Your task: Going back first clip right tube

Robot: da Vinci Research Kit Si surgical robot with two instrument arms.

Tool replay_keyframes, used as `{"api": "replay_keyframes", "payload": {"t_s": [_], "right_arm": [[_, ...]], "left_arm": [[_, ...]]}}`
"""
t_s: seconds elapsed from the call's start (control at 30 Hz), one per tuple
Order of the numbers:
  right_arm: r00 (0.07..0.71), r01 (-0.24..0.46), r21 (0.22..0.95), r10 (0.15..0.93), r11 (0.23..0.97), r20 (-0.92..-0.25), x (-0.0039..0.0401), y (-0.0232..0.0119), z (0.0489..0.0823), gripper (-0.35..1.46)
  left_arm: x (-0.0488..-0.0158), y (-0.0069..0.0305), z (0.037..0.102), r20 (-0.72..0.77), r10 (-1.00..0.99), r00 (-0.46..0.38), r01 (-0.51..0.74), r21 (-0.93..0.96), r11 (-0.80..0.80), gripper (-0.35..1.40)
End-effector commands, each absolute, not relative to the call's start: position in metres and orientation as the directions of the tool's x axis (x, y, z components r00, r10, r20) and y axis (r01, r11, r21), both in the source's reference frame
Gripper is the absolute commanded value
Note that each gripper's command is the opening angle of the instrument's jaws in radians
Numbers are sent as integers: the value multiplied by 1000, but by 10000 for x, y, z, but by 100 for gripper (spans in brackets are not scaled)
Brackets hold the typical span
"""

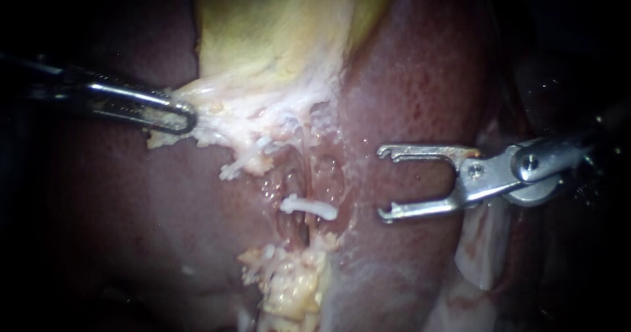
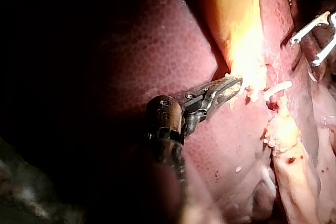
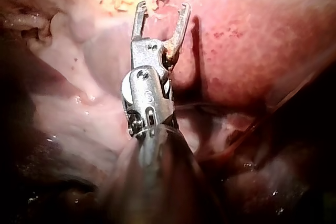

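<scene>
My right instrument (image 1: 384,182) comes in from the right with its two forked jaws wide open and nothing between them, over the liver (image 1: 407,75) just right of the dissected groove. A white clip (image 1: 309,207) lies across a tube in that groove, a short way left of the jaw tips. My left instrument (image 1: 177,115) is shut on the pale tissue at the lower edge of the yellow gallbladder (image 1: 282,29), holding it to the left. The right wrist view shows the open jaws (image 3: 161,8) empty; the left wrist view shows the shut jaws (image 2: 226,87) beside the clip (image 2: 276,88).
A lump of yellow fat (image 1: 289,279) sits below the groove. Dark red liver (image 1: 131,207) surrounds the field on both sides. Pale glistening tissue (image 1: 483,246) lies under my right instrument's shaft.
</scene>
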State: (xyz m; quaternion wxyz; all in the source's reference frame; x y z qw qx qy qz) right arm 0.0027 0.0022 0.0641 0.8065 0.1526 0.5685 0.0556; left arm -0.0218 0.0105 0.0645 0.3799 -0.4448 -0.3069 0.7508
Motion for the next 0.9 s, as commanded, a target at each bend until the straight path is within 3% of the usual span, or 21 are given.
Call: {"api": "replay_keyframes", "payload": {"t_s": [0.03, 0.57, 0.9], "right_arm": [[355, 85, 310, 262, 947, -898, 27, 23, 639, 50], [360, 88, 306, 256, 948, -897, 28, 25, 639, 50], [360, 87, 306, 256, 948, -897, 29, 24, 639, 50]], "left_arm": [[-219, 105, 645, -435, 843, -316, -297, -799, -523, -35], [-254, 94, 693, -444, 835, -325, -288, -794, -535, -35], [-252, 94, 692, -444, 834, -327, -284, -796, -535, -35]]}}
